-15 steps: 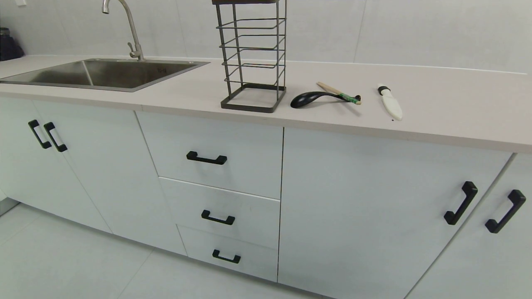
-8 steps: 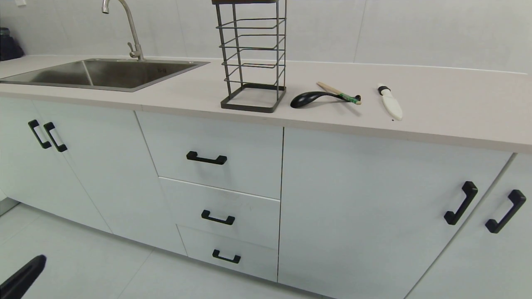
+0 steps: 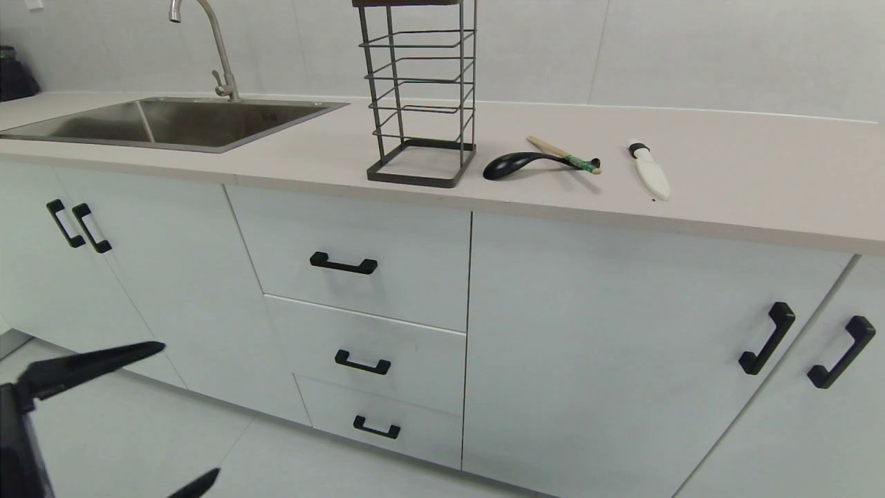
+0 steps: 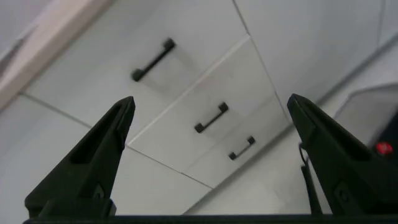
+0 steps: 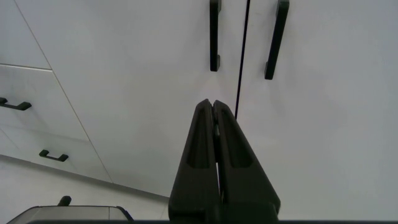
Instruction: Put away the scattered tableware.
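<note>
Black spoon [image 3: 515, 164] beside the rack [image 3: 420, 93] lies untouched, so reaching comes first: left gripper [image 3: 190, 408] spread wide, empty; right gripper [image 5: 214, 107] pinched closed, empty.

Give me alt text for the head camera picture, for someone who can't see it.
A black spoon, wooden chopsticks and a white utensil lie on a pale counter, right of a wire rack. The open left gripper hangs low before the closed cabinets.

Head camera overlooks the counter [image 3: 726, 180]; lower wrist cameras share the drawers [image 4: 208, 99].
</note>
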Tool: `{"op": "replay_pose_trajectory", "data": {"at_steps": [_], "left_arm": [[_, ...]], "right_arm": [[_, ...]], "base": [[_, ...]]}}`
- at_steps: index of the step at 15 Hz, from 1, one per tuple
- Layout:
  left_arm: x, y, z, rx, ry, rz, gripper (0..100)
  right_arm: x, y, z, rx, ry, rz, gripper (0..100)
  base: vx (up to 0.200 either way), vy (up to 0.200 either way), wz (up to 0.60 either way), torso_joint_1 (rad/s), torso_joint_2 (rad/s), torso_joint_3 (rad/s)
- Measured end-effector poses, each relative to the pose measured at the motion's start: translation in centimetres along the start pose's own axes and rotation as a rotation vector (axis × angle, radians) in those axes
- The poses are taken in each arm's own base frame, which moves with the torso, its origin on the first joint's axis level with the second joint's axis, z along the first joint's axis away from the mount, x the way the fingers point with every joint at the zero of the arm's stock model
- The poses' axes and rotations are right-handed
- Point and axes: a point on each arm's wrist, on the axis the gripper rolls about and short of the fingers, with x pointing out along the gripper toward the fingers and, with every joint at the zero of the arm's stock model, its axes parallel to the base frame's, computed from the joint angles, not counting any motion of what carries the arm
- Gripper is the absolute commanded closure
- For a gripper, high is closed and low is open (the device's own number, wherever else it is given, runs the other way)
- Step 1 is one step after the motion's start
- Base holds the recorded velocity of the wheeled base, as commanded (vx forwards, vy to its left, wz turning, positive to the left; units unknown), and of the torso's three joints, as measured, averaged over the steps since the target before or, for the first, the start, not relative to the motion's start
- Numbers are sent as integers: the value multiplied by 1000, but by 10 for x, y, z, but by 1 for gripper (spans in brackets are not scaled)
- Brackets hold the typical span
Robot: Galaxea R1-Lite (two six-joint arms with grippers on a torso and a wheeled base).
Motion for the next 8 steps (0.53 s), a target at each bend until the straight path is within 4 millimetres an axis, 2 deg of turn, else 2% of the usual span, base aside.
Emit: {"op": "replay_pose_trajectory", "data": {"at_steps": [4, 8], "left_arm": [[22, -16, -28, 18, 142, -151, 0], [42, -16, -37, 170, 220, -239, 0]], "right_arm": [[0, 0, 0, 0, 0, 0, 100], [0, 0, 0, 0, 0, 0, 100]], "base": [[0, 0, 0, 0, 0, 0], [0, 0, 0, 0, 0, 0]]}}
